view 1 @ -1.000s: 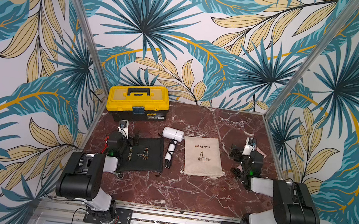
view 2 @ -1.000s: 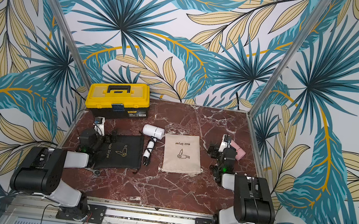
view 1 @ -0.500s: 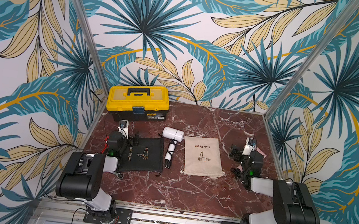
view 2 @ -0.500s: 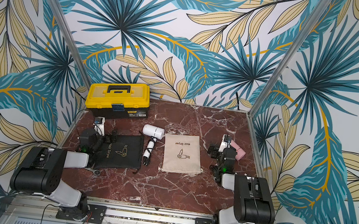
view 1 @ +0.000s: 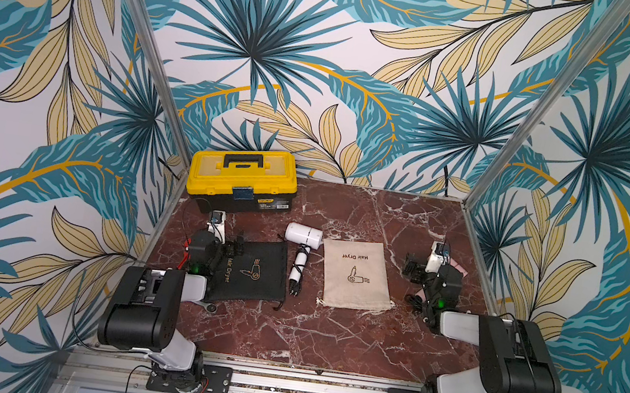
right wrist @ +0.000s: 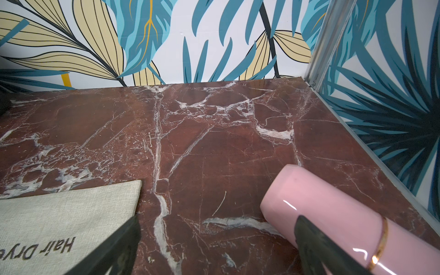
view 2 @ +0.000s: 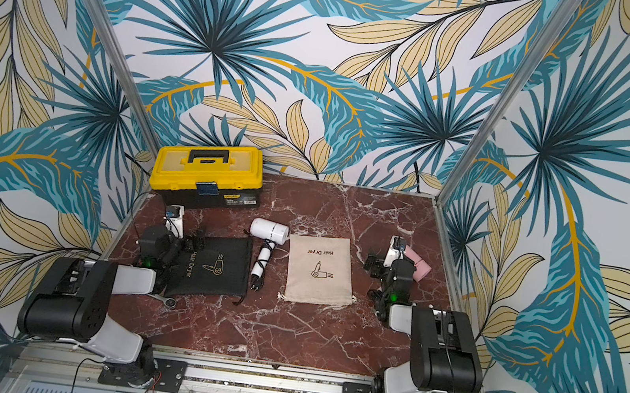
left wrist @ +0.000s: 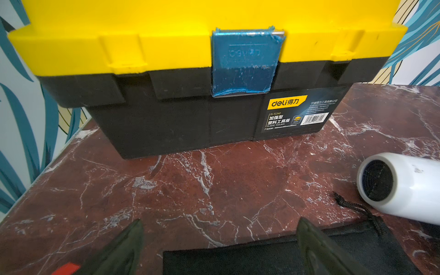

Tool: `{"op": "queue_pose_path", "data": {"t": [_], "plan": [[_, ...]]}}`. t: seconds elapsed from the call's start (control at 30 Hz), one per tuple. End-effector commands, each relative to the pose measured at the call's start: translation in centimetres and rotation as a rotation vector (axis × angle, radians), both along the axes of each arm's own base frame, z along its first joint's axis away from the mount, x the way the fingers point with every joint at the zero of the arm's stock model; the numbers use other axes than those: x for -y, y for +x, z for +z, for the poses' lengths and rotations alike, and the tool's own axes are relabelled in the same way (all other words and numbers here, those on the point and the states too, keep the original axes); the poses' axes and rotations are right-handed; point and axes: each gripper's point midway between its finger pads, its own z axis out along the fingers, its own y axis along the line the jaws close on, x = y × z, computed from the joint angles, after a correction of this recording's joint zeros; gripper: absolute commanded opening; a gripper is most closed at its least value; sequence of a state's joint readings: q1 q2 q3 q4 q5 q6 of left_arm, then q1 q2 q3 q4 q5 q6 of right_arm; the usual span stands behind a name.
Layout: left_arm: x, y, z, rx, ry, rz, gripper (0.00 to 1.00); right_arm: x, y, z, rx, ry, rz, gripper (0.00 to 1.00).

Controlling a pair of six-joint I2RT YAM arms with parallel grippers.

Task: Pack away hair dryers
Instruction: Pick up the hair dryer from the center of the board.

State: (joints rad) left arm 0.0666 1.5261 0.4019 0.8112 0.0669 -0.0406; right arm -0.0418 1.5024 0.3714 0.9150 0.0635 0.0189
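White hair dryer (view 1: 303, 235) unmoved, pink hair dryer (right wrist: 328, 204) unmoved, left gripper (left wrist: 220, 221), right gripper (right wrist: 217, 217) still spread, empty

1. White dryer (view 1: 303, 236): I see it in both top views. It has a short cylindrical barrel, a dark grille at the open end and a slim handle with black cord and plug. It lies flat just left of the beige pouch (view 1: 356, 275), with the barrel by the pouch's far corner and the handle running alongside.

2. Pink dryer (view 2: 419, 263): I see a glossy pale barrel with a thin gold ring. It lies on its side, well right of the pouch. The handle is hidden.
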Motion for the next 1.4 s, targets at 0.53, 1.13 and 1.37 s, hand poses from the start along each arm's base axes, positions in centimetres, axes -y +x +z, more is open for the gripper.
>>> {"op": "queue_pose_path", "data": {"t": [0.53, 1.13, 1.37], "plan": [[16.0, -1.8, 18.6, 0.107, 0.117, -0.315, 1.00, 4.8, -12.2, 5.3, -0.338, 0.521, -0.433, 0.92], [37.9, -4.5, 12.3, -0.110, 0.072, -0.937, 0.99, 4.9, -11.5, -4.7, -0.773, 0.615, -0.423, 0.68], [38.3, -4.5, 11.6, -0.121, 0.081, -0.955, 1.00, 4.0, -8.7, -5.5, -0.733, 0.631, -0.353, 0.66]]}}
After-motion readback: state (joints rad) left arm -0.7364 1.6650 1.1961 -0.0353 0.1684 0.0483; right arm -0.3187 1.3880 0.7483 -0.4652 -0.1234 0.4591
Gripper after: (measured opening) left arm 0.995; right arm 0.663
